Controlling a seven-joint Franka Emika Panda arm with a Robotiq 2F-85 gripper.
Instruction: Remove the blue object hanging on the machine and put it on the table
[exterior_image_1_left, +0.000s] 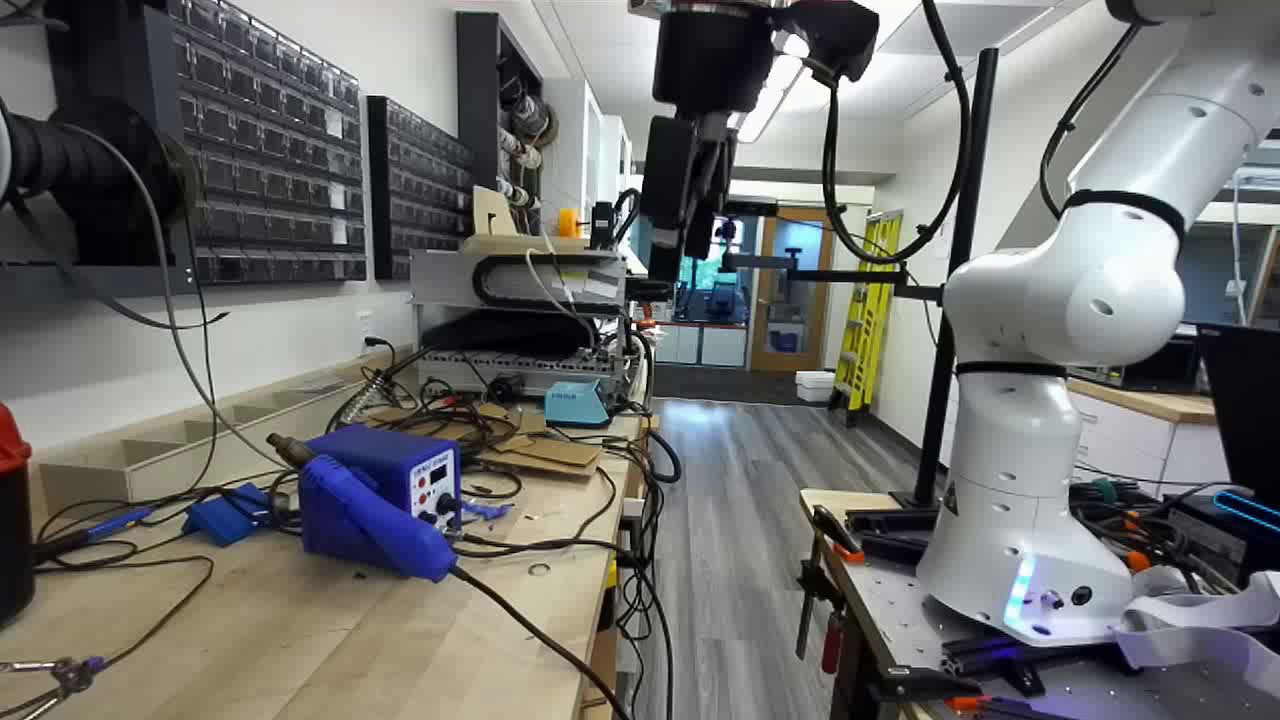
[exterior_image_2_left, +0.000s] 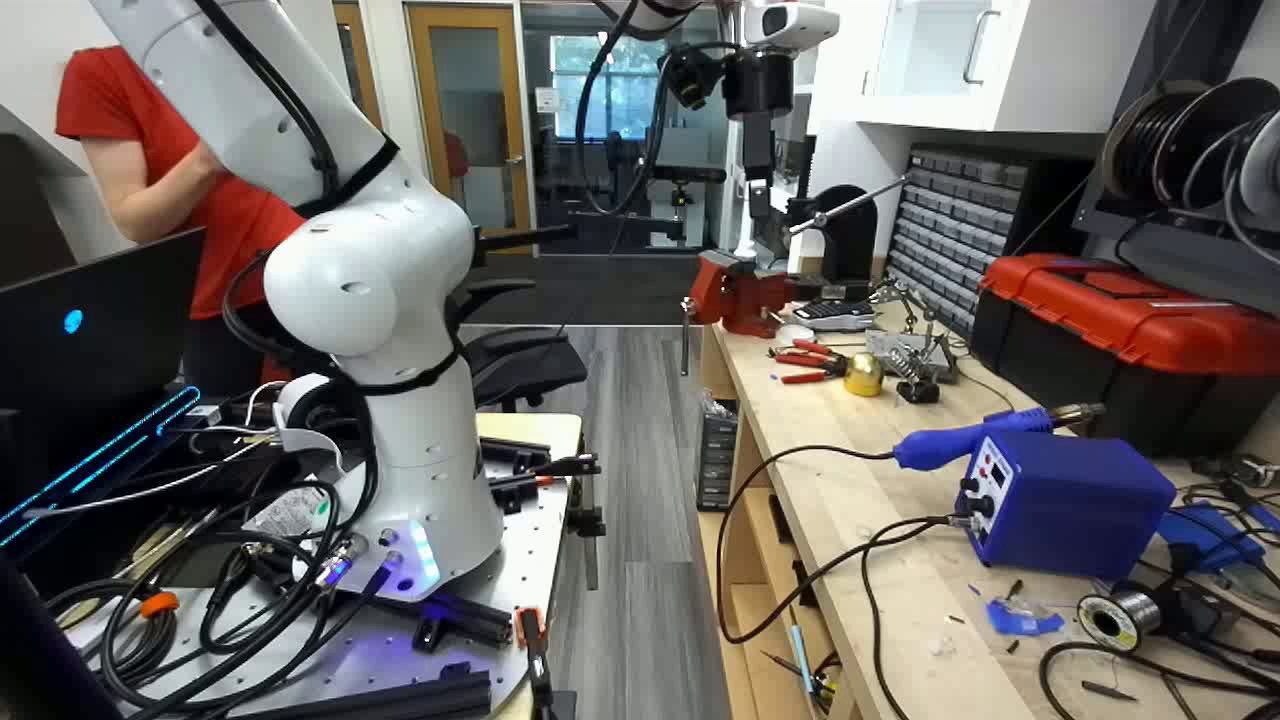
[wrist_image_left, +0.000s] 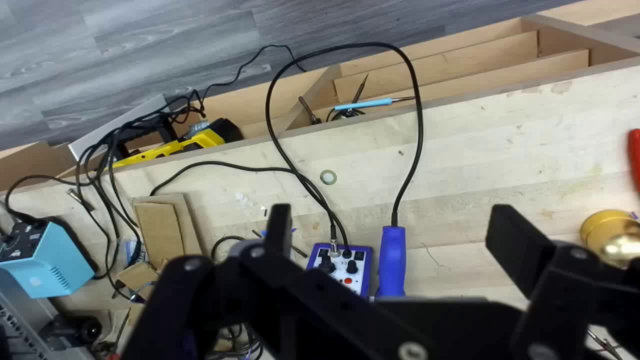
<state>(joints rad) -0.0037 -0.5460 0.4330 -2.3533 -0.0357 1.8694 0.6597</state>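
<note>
The blue object (exterior_image_1_left: 372, 520) is a long slim handle with a metal nozzle and a black cord. It hangs along the side of the blue machine (exterior_image_1_left: 385, 455). In an exterior view the blue object (exterior_image_2_left: 965, 440) and the machine (exterior_image_2_left: 1075, 505) also show. The table (exterior_image_1_left: 270, 640) is light wood beneath them. My gripper (exterior_image_1_left: 680, 255) is high above the table; it also shows in an exterior view (exterior_image_2_left: 758, 200). In the wrist view my gripper (wrist_image_left: 392, 212) is open and empty, with the blue object (wrist_image_left: 392, 257) far below between the fingers. Its nozzle end is hidden there.
The cord (wrist_image_left: 417, 115) loops over the table's edge. A light-blue unit (exterior_image_1_left: 577, 403), cables and cardboard (exterior_image_1_left: 545, 452) lie farther along. A red vise (exterior_image_2_left: 735, 295), red-handled pliers (exterior_image_2_left: 808, 360), a gold ball (exterior_image_2_left: 863, 374) and a red-lidded toolbox (exterior_image_2_left: 1130, 320) stand on the table.
</note>
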